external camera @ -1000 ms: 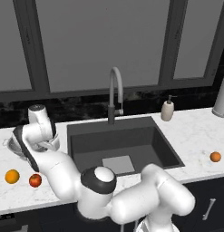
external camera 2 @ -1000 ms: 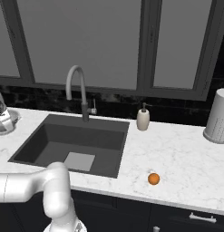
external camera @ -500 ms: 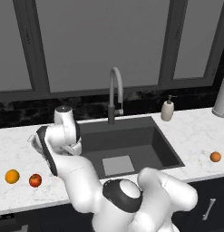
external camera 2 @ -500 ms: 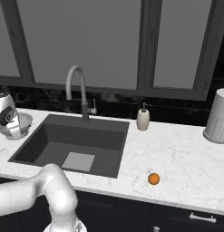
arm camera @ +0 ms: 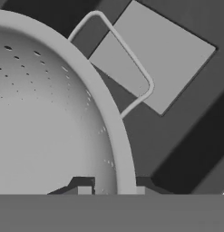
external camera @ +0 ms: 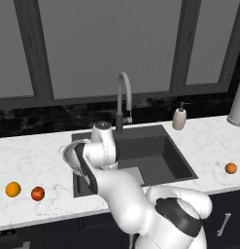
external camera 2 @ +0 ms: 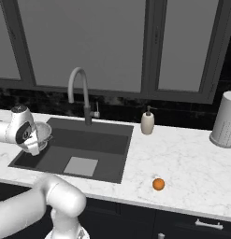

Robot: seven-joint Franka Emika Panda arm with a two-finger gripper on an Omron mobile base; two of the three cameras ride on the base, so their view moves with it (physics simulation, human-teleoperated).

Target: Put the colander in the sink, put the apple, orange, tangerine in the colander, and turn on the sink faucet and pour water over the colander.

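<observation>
My gripper [arm camera: 114, 189] is shut on the rim of the colander [arm camera: 45, 113], a silvery perforated bowl with a wire side handle. It hangs tilted above the left edge of the dark sink [external camera: 160, 158], held by the gripper [external camera: 83, 159]. From the right base view the colander [external camera 2: 44, 130] hangs over the basin's back-left corner. The orange [external camera: 13, 189] and the red apple [external camera: 38, 193] lie on the counter at the left. The tangerine [external camera: 231, 168] lies on the right counter. The gooseneck faucet [external camera: 122, 99] stands behind the sink with no water running.
A soap dispenser [external camera: 179, 118] stands right of the faucet, and a paper towel roll [external camera 2: 225, 119] at the far right. A lighter square patch [external camera 2: 81, 165] marks the sink floor. Dark windows rise behind the white marble counter [external camera 2: 182, 158].
The arm has swung right with the colander, carrying it from over the left counter to the sink's left edge. The fruits have not moved.
</observation>
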